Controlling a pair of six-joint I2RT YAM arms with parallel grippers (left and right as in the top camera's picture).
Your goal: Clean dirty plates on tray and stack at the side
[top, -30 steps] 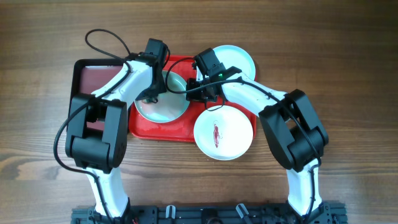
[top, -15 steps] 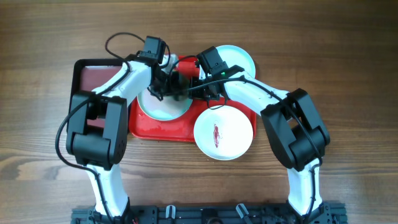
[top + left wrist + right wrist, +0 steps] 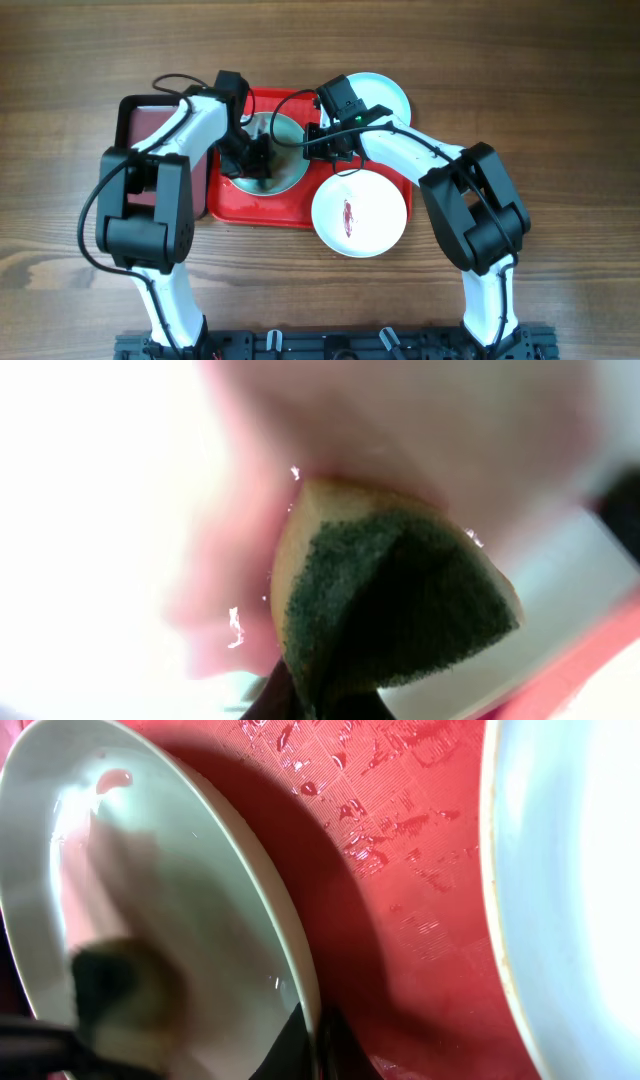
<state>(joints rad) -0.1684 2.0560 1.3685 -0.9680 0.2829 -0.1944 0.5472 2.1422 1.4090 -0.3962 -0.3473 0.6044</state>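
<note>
A pale plate (image 3: 280,170) (image 3: 150,870) sits tilted over the red tray (image 3: 260,212) (image 3: 400,870). My right gripper (image 3: 312,140) (image 3: 315,1045) is shut on the plate's right rim. My left gripper (image 3: 250,160) (image 3: 320,705) is shut on a yellow sponge with a green scouring face (image 3: 390,600), and presses it onto the plate's inner surface. A second plate (image 3: 360,215) with a red smear at its centre lies over the tray's front right corner. A third plate (image 3: 385,95) (image 3: 580,870) lies at the tray's back right.
A smaller dark maroon tray with a black rim (image 3: 150,125) lies left of the red tray, under my left arm. Water drops show on the red tray's textured floor (image 3: 350,810). Bare wood table (image 3: 560,120) surrounds everything.
My left gripper swept the sponge right across the plate, then to its front middle. The right gripper has kept its hold on the rim in the same place.
</note>
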